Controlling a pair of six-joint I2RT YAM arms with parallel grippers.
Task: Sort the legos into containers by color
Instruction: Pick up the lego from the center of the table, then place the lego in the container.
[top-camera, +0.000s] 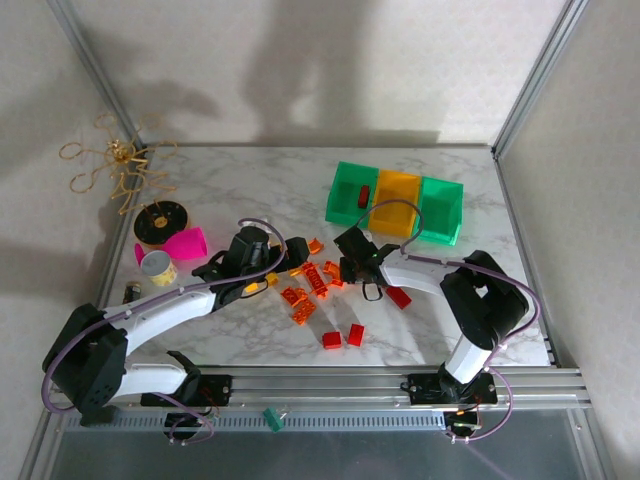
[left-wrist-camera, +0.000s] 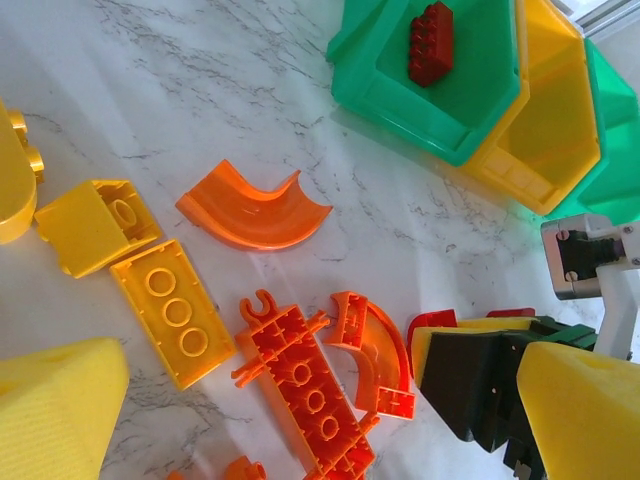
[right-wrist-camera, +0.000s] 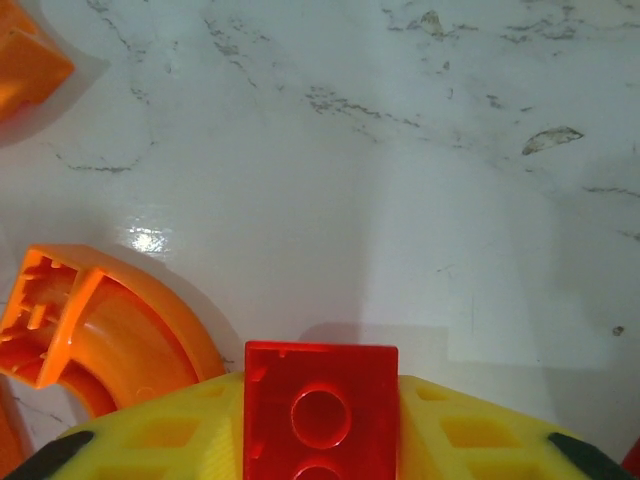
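Note:
My right gripper is shut on a red lego, which sits between its yellow fingers low over the marble. A curved orange lego lies just left of it. In the top view that gripper is at the right end of the lego pile. My left gripper is open over a long orange lego, and in the top view this gripper is at the pile's left. Yellow legos lie nearby. The containers stand behind, and the left green one holds a dark red lego.
A pink cup, a tin can and a black-and-yellow spool stand at the left, with gold wire beyond them. Loose red legos lie near the front rail, and another red lego lies under the right arm.

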